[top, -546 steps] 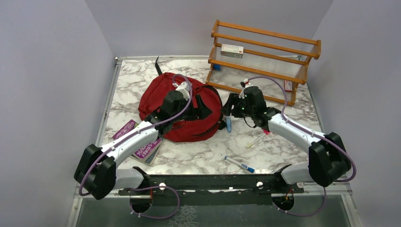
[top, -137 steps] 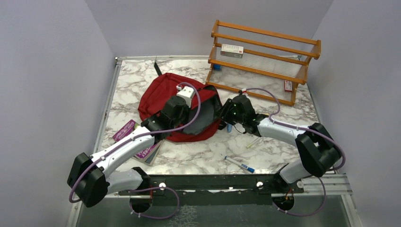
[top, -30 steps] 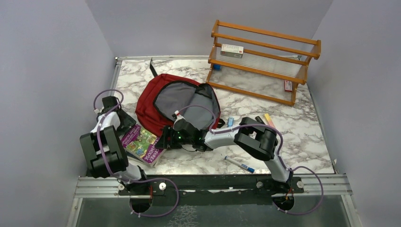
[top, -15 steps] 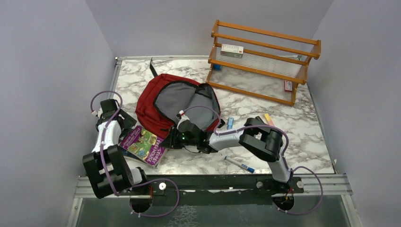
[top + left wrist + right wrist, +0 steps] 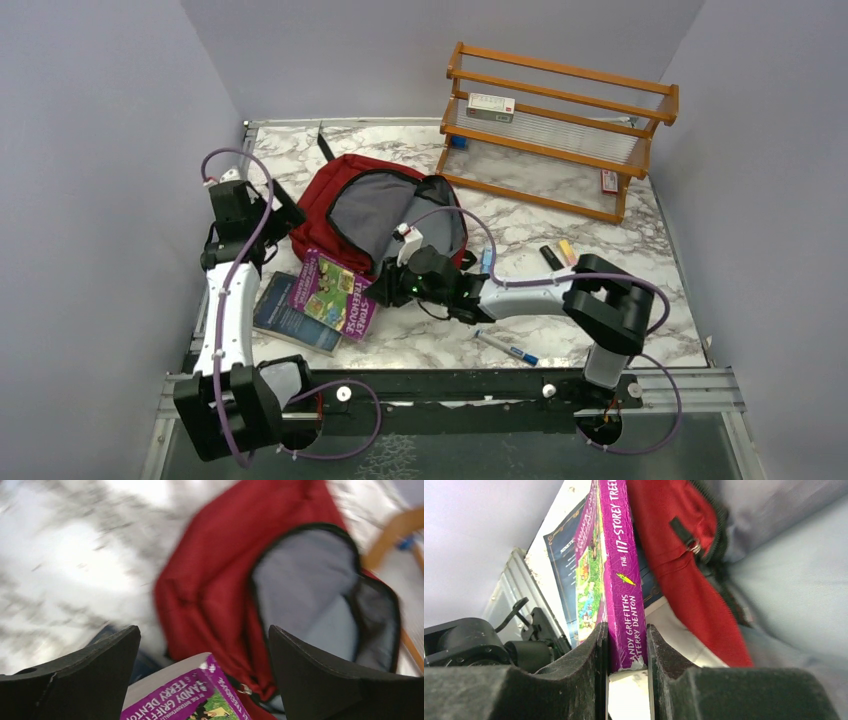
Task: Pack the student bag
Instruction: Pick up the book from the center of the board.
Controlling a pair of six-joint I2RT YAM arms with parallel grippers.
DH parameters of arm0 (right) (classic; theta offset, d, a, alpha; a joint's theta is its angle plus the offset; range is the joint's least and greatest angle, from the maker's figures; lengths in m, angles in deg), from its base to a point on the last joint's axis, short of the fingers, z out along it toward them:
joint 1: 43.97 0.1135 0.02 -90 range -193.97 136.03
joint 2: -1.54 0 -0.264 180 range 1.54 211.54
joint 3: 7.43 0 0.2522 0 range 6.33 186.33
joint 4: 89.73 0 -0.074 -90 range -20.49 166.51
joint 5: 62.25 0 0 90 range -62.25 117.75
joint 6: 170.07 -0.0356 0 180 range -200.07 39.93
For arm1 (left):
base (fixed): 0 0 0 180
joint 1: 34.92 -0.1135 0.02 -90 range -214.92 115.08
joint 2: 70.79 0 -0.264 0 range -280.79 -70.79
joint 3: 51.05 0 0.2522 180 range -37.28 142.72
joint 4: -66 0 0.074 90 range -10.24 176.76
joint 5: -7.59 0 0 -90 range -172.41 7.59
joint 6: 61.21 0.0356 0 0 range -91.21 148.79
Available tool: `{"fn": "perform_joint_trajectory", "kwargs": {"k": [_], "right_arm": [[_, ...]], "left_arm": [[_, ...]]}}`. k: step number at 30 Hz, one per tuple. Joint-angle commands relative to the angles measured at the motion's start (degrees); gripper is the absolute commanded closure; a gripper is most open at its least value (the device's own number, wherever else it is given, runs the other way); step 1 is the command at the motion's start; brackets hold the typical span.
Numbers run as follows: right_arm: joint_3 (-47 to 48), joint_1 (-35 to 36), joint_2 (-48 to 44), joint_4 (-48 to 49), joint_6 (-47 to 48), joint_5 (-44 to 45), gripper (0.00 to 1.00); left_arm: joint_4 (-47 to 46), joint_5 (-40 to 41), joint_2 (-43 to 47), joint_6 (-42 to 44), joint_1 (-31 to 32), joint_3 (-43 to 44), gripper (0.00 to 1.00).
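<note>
**Packing, book at the bag's mouth.** The bag (image 5: 322, 200) lay on the table (image 5: 620, 290), left of centre, unzipped, with its grey lining exposed. The purple book (image 5: 621, 570) stood tilted on edge just beside the bag's near rim, above a blue book (image 5: 283, 318) lying flat. The right gripper (image 5: 626, 640) was closed partway on one end of the purple book's spine. The left gripper (image 5: 203, 630) hovered by the bag's left side, jaws spread wide and empty. Likely faults: so short a hold could let the book pivot or slip. Its leading edge could snag the zipper rim or shove the soft bag away, since nothing held the mouth open.
</note>
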Motion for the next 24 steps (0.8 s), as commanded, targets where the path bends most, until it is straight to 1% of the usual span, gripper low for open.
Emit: {"fn": "perform_joint_trajectory", "kwargs": {"k": [1,2,6,8,9,11,13,15,18,20,22,24], "right_arm": [[-2.24,-4.22,-7.38,-0.85,15.0,-3.2,1.0],[-2.72,-5.78,-8.57,-1.26,17.03,-7.08,1.0],[-5.47,-12.99,-13.34,-1.27,23.2,-21.33,1.0],[-6.12,-15.97,-14.92,-2.25,26.84,-27.31,0.99],[-5.99,-17.16,-15.58,-3.45,28.98,-29.93,0.99],[-5.02,-19.25,-16.58,-7.14,33.21,-34.06,0.99],[-3.84,-21.02,-17.42,-10.79,37.04,-38.31,1.0],[-2.06,-22.26,-18.12,-14.93,40.48,-41.04,0.99],[0.05,-23.24,-19.4,-21.14,46.74,-43.89,1.0],[0.72,-23.98,-20.38,-24.17,49.86,-45.86,0.99],[1.3,-24.64,-21.53,-27.03,52.23,-47.28,1.0],[1.69,-25.09,-22.89,-30.47,54.31,-47.86,1.0]], "left_arm": [[-12.57,-13.67,5.13,6.13,6.62,-1.58,0.01],[-13.75,-16.33,5.36,7.6,8.0,-1.61,0.01],[-17.11,-20.06,6.18,12.29,13.3,-1.57,0.01],[-21.1,-22.74,7.36,13.88,15.4,-3.02,0.01],[-24.13,-24.59,8.2,14.62,15.55,-4.2,0.01],[-29.47,-27.87,10.23,17.15,17.95,-6.14,0.01],[-33.93,-33.1,11.83,21.59,18.93,-7.55,0.01],[-36.13,-38.28,12.16,25.71,20.26,-7.57,0.01],[-35.72,-46.0,10.92,31.04,21.96,-5.77,0.01],[-34.19,-50.51,9.71,34.28,23.04,-4.37,0.04],[-28.46,-53.4,8.53,38.61,24.67,-2.38,0.06],[-22.22,-54.24,7.78,42.66,26.93,-0.44,0.07]]}}
